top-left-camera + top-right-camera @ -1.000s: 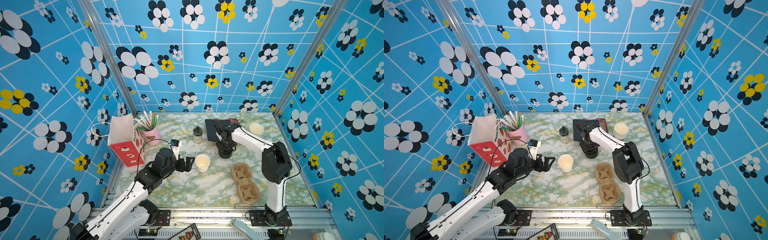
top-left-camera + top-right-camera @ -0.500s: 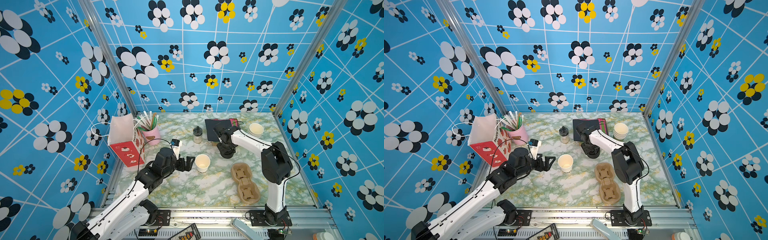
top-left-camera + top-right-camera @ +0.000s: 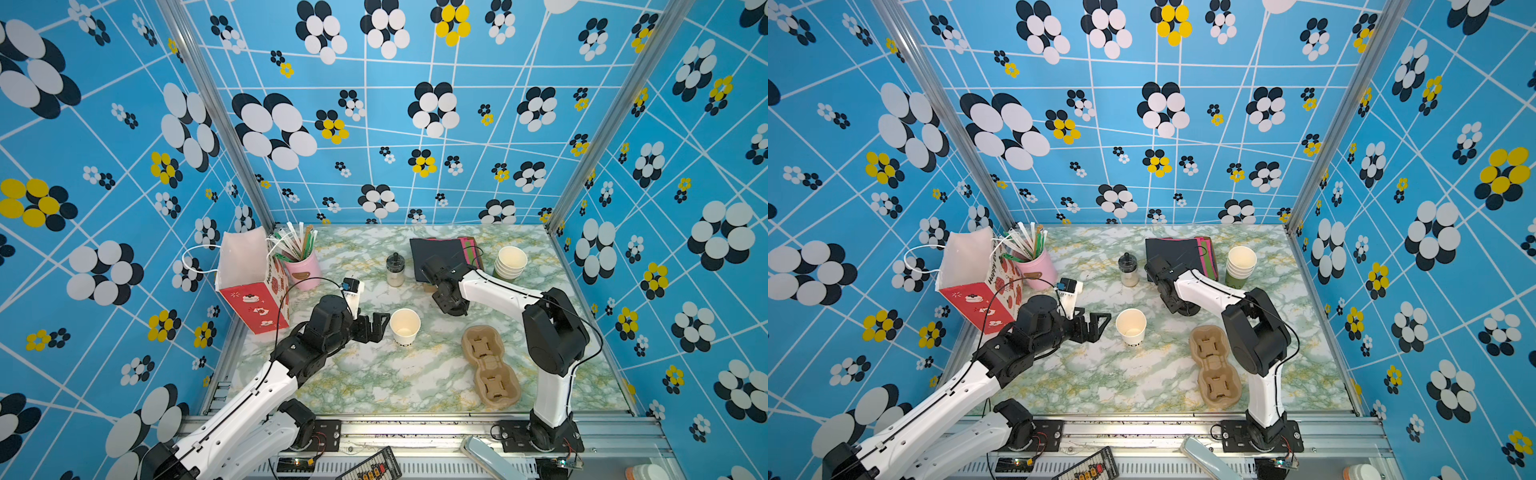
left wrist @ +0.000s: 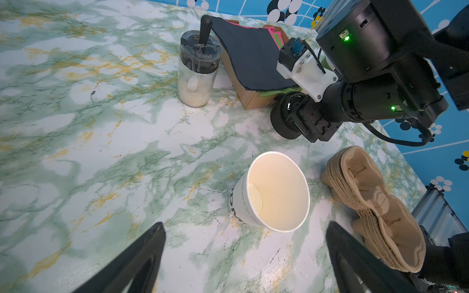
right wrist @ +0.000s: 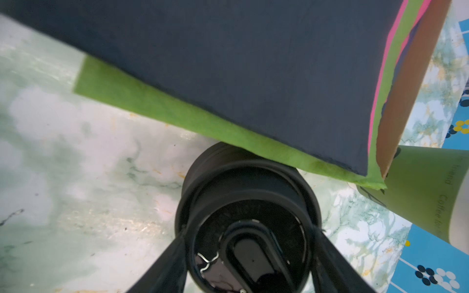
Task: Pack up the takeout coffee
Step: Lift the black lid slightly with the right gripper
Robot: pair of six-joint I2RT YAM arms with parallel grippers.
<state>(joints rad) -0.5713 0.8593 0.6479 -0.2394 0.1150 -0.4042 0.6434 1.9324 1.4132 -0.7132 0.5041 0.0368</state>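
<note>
Fingers of the left gripper (image 3: 383, 328) stand spread; we see the lidless paper cup (image 3: 404, 326) upright just beyond their tips, mid worktop (image 3: 374, 386). Right gripper (image 5: 249, 232) pinches the top black lid (image 5: 243, 187) of a stack (image 5: 215, 157) nearer the far edge.

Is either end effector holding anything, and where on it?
The right end effector grips the top black lid by opposite sides of its rim; the left end effector holds nothing.

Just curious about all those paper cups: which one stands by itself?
The cup mid-table, in front of the open left gripper. The others are nested in a stack at the back.
</note>
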